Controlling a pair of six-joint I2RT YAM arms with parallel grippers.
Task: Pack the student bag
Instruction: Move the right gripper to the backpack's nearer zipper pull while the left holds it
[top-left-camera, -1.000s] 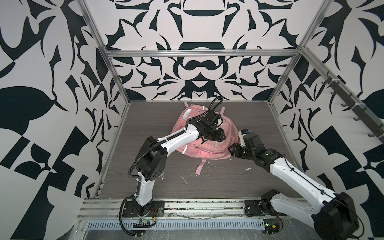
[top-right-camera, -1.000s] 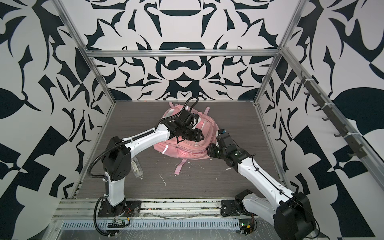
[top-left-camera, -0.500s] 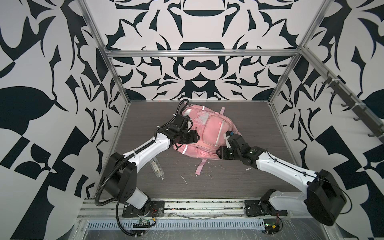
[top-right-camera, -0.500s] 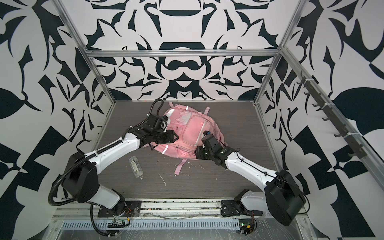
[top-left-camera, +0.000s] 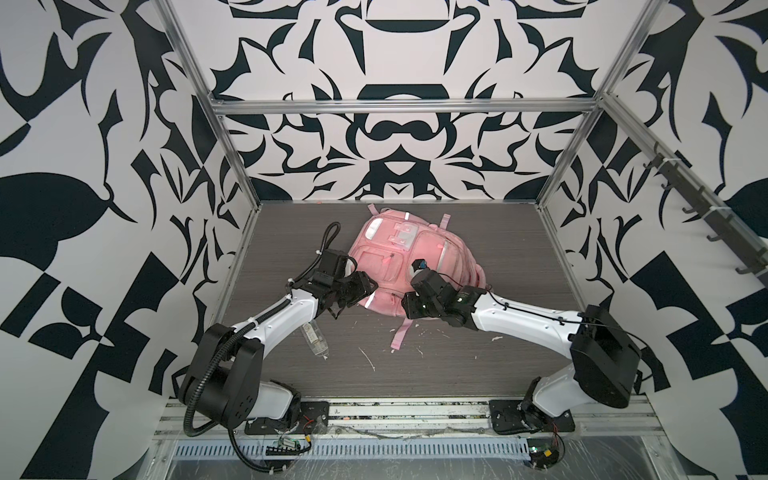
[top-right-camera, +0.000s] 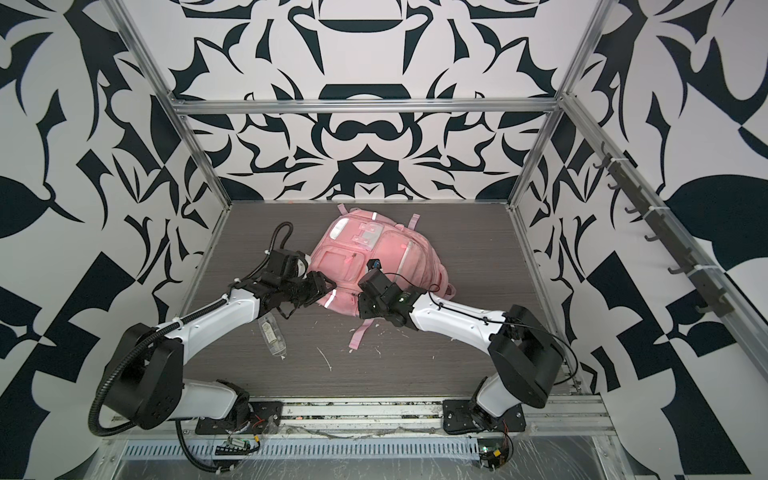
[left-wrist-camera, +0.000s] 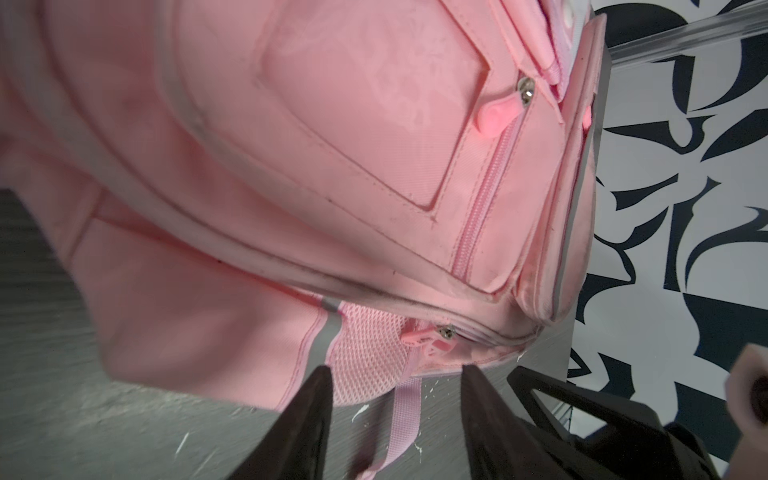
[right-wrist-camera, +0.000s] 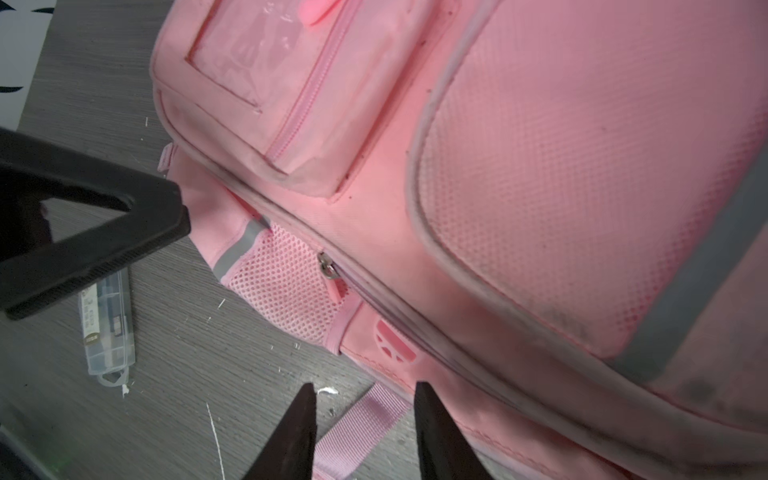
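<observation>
The left tool (left-wrist-camera: 392, 370) and right tool (right-wrist-camera: 363, 386) both gape empty at the near edge of the student bag (top-left-camera: 419, 249).

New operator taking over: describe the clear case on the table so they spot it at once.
Find the pink bag in the middle of the table. Just off its corner toward the left arm's base, partly under that arm's white forearm, lies the case. It alone is see-through: a slim oblong box with a label, unlike the soft pink bag and its strap.
</observation>
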